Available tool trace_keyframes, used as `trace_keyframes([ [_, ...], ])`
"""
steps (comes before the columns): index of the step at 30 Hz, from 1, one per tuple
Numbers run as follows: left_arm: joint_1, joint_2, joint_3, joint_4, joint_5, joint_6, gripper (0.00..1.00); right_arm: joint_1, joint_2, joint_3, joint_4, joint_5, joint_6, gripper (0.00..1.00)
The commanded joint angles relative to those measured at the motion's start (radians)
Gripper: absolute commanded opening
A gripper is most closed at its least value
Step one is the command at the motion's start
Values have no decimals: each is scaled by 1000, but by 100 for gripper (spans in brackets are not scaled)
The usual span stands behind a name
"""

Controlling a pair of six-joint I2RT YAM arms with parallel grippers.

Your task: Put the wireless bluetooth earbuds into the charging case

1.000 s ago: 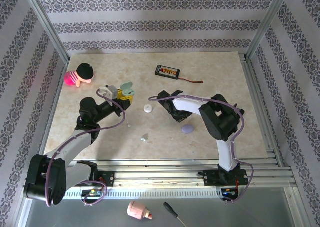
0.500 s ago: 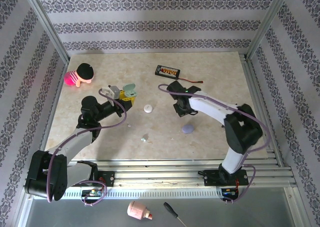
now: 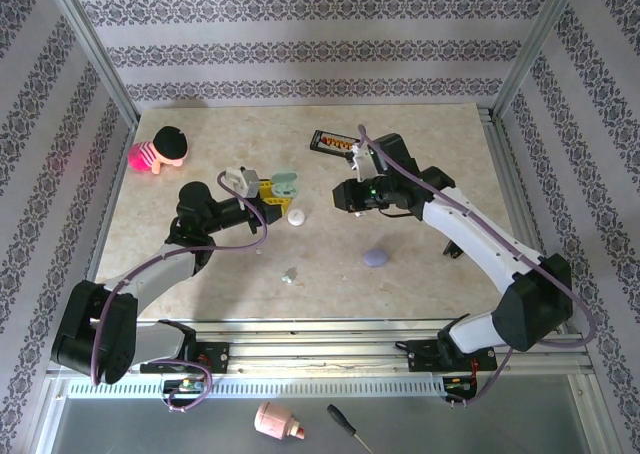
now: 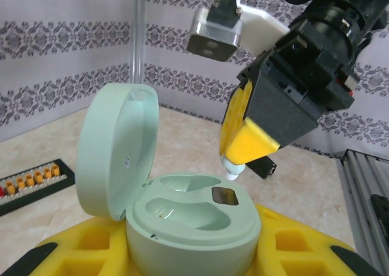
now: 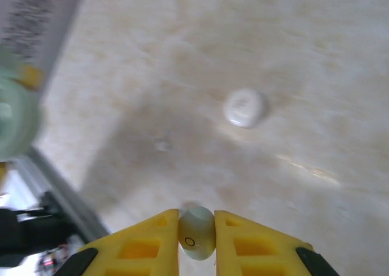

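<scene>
Not much of the earbud can be made out: the right wrist camera blurs it to a pale mint bead, and from the left wrist only its lower tip pokes out under the yellow pads. It hangs still several centimetres away from the charging case, whose lid stands open (both wells look bare). The right gripper has its fingers nearly together, pinching the earbud. The left gripper clamps the case's base between its yellow fingers, cut off at the frame's bottom. A white case lies on the table nearby.
</scene>
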Motion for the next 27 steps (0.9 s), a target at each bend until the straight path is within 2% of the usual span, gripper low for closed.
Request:
trace_keyframes([
  [1, -14, 7, 32, 17, 74, 14, 26, 12, -45, 4, 179, -223, 92, 17],
  [5, -18, 14, 41, -5, 109, 16, 26, 31, -46, 5, 241, -290, 95, 17],
  [9, -20, -5, 68, -117, 127, 80, 26, 56, -28, 25, 242, -303, 78, 17],
  [27, -29, -5, 60, -37, 192, 4, 26, 69, 35, 26, 283, -292, 84, 16],
])
